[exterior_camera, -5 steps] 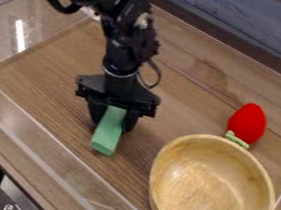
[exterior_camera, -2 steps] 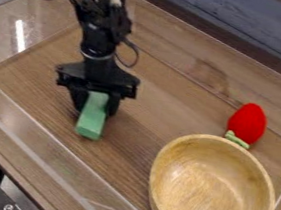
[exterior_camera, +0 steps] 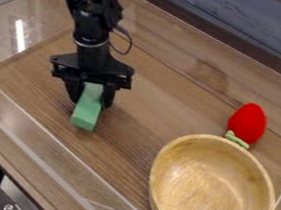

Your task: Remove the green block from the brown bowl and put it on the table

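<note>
A wooden table (exterior_camera: 173, 92) enclosed by low clear walls (exterior_camera: 39, 161) that limit reach at the edges. A black gripper (exterior_camera: 89, 90) and green block (exterior_camera: 90, 108) occupy the left-centre. A brown bowl (exterior_camera: 211, 195) fills the front right, a red strawberry toy (exterior_camera: 247, 121) just behind it. Bare tabletop lies between the block and bowl, and across the back.

The gripper (exterior_camera: 89, 90) is seen pointing straight down over the left part of the table (exterior_camera: 186, 94), its jaws set on either side of the upper end of the green block (exterior_camera: 90, 108). The block is tilted, its lower end toward the near acrylic wall (exterior_camera: 54, 154); whether that end touches the tabletop cannot be told. The brown bowl (exterior_camera: 213, 193) is found at lower right, well apart from the block. A red strawberry toy (exterior_camera: 246, 122) is noted just beyond the bowl's rim.
</note>
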You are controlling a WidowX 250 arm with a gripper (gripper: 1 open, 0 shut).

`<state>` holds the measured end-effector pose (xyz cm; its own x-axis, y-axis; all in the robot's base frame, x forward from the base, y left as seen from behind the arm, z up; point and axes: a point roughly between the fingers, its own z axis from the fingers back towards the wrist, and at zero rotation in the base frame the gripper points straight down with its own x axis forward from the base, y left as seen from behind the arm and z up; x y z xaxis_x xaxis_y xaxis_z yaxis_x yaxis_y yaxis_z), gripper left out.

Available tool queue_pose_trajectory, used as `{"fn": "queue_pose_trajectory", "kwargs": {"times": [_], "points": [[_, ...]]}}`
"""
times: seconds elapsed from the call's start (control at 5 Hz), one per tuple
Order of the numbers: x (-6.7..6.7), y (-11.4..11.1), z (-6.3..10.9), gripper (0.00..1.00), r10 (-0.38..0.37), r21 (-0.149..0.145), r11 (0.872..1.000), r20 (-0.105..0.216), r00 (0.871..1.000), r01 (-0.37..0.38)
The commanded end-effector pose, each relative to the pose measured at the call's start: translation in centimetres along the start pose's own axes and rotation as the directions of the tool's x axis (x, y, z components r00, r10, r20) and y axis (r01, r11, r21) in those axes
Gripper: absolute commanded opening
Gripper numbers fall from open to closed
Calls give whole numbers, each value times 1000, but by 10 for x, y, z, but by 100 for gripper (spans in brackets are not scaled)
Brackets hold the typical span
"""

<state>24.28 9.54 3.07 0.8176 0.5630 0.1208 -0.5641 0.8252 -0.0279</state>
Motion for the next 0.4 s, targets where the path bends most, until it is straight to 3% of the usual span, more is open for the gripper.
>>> {"fn": "queue_pose_trajectory", "kwargs": {"times": [0.0, 0.2], "points": [[8, -8, 22, 0, -90, -30, 995, 54, 994, 92], [3, -15, 31, 0, -167, -47, 984, 56, 984, 170]]}}
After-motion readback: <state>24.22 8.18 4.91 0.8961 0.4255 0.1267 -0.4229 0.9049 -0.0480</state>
